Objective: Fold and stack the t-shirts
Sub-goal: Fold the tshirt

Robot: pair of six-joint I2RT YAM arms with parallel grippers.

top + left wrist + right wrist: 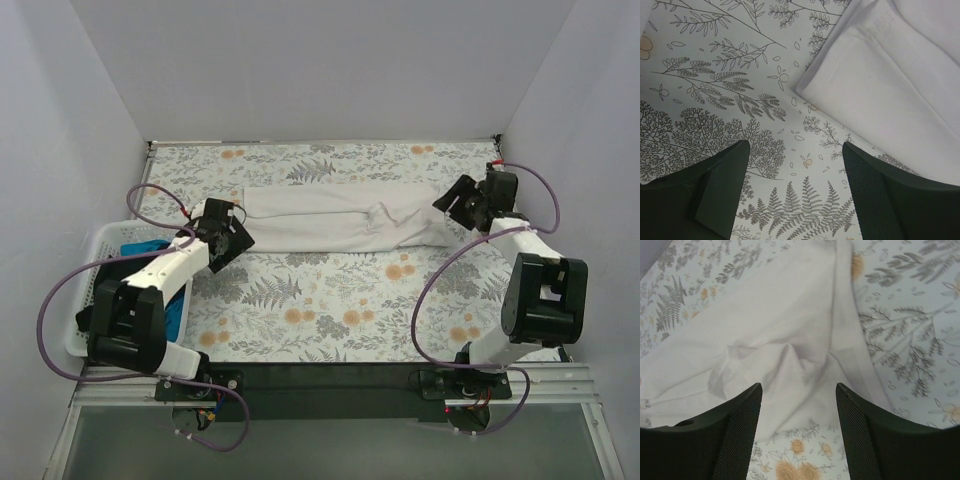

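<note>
A: White t-shirt [340,218], where?

B: On the floral tablecloth [330,300], far half of the bench. Folded lengthwise into a long band. Left end crisp, right end rumpled.

A: Jaws?

B: Left jaws open, empty, over bare tablecloth just beside the shirt's left corner. Right jaws open above the rumpled end, gripping nothing.

A: Progress?

B: Early, I judge. Crosswise folds remain, and there is no stack yet. Blue t-shirt [148,247] sits bunched in the white basket [85,290], unfolded.
</note>
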